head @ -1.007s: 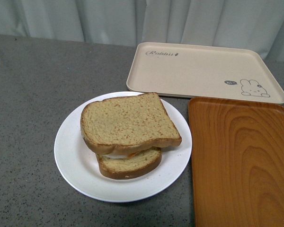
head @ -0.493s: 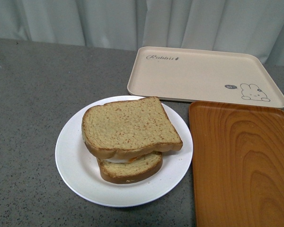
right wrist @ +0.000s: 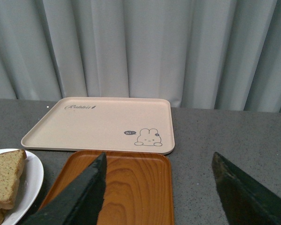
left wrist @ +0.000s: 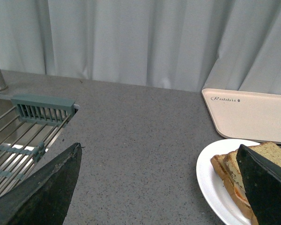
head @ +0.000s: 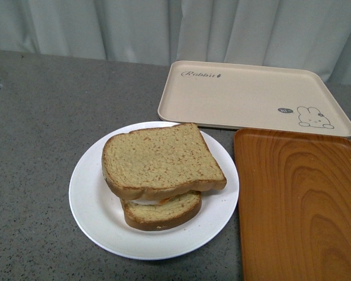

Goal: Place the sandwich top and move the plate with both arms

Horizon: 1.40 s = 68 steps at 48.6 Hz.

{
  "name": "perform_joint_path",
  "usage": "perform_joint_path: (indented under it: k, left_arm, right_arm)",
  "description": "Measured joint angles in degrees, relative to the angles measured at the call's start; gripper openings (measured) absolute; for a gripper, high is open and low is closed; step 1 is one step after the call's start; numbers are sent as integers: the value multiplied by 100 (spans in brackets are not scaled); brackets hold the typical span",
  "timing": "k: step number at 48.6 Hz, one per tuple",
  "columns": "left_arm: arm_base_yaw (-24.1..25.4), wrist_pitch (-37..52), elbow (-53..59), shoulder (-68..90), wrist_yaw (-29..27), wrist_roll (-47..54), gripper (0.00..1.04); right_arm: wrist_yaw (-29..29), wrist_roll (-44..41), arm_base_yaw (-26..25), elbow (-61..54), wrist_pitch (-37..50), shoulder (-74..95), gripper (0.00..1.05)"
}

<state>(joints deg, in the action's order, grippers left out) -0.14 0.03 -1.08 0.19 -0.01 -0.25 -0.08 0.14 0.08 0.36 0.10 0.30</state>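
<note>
The sandwich top [head: 159, 159], a tan-brown slice with darker crust, lies on the lower bread slice [head: 162, 212] on the round white plate [head: 88, 199] in the front view. A strip of white and orange filling shows between the slices. Neither arm appears in the front view. My left gripper [left wrist: 159, 154] is open above the grey counter, one finger [left wrist: 264, 180] overlapping the sandwich top [left wrist: 276, 157] and plate [left wrist: 208, 176]. My right gripper [right wrist: 158, 161] is open over the wood-grain tray's [right wrist: 131, 187] edge, with the plate [right wrist: 30, 180] and sandwich top [right wrist: 4, 178] off to one side.
A cream rabbit tray [head: 251, 96] lies behind the plate and an orange-brown wood-grain tray [head: 301, 205] beside it on the right. A sink with a grey-green rack [left wrist: 44, 108] sits at the counter's left. Pale curtains hang behind.
The whole front view has shifted slightly downward in the picture, so plate and trays sit a little lower. The sandwich and plate keep their arrangement.
</note>
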Motion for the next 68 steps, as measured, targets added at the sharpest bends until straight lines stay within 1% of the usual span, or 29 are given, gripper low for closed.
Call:
perform_joint_path:
  k: [5, 6, 9, 10, 12, 14, 16, 17, 19, 21, 23, 24, 26, 31, 36, 39, 46, 50, 55, 63, 68]
  left_arm:
    - [0, 0, 0, 0, 0, 0, 98]
    - [0, 0, 0, 0, 0, 0, 98]
    - [0, 0, 0, 0, 0, 0, 98]
    - [-7, -22, -4, 13, -31, -37, 98]
    - [-92, -398, -114, 136, -273, -573, 98]
    - [-199, -717, -186, 330, -400, -1639, 98]
    - [-223, -785, -186, 385, -361, -2157, 98]
    - [-227, -831, -186, 404, -286, -2667, 98]
    - [-229, -844, -186, 461, -188, -3335, 98]
    - [-258, -597, -186, 789, -243, -4369, 98]
    - [-295, -289, -186, 1128, -310, -4758, 98]
    - [-306, -208, -186, 1213, -310, -4798, 98]
    - [-415, 387, -188, 1816, -337, -5160, 98]
    - [-538, 1784, -280, 3401, -424, -5438, 98]
    - [-466, 2588, -463, 4472, -431, -5471, 98]
    - [-385, 2916, -557, 4979, -382, -5488, 98]
    - [-153, 3359, -686, 5772, -337, -5519, 98]
    - [-59, 3508, -817, 6354, -507, -5554, 98]
    - [-149, 3733, -1005, 6926, -728, -5630, 98]
    - [-295, 4400, -1248, 8081, -813, -5886, 98]
    - [-378, 4586, -1349, 8614, -957, -5987, 98]
  right_arm:
    - [0, 0, 0, 0, 0, 0, 81]
    - [0, 0, 0, 0, 0, 0, 83]
    - [0, 2, 0, 0, -2, 0, 96]
    - [0, 7, 0, 0, -2, 0, 98]
    - [0, 4, 0, 0, 0, 0, 96]
    - [0, 2, 0, 0, 0, 0, 95]
    - [0, 2, 0, 0, 0, -4, 96]
    - [0, 2, 0, 0, 0, -4, 96]
    - [-2, 2, 0, 0, -2, -4, 96]
    - [0, 2, 0, 0, -2, -4, 96]
    - [0, 2, 0, 0, 0, -4, 96]
    - [0, 2, 0, 0, 0, -4, 96]
    - [0, 2, 0, 0, -2, -4, 96]
    - [0, 2, 0, 0, -2, -4, 96]
    - [0, 2, 0, 0, -2, -4, 96]
    - [0, 2, 0, 0, -2, -4, 96]
    - [0, 2, 0, 0, -2, -4, 96]
    - [0, 2, 0, 0, -2, -4, 96]
    - [0, 2, 0, 0, -2, -4, 96]
    - [0, 2, 0, 0, -2, -4, 96]
    - [0, 2, 0, 0, -2, -4, 96]
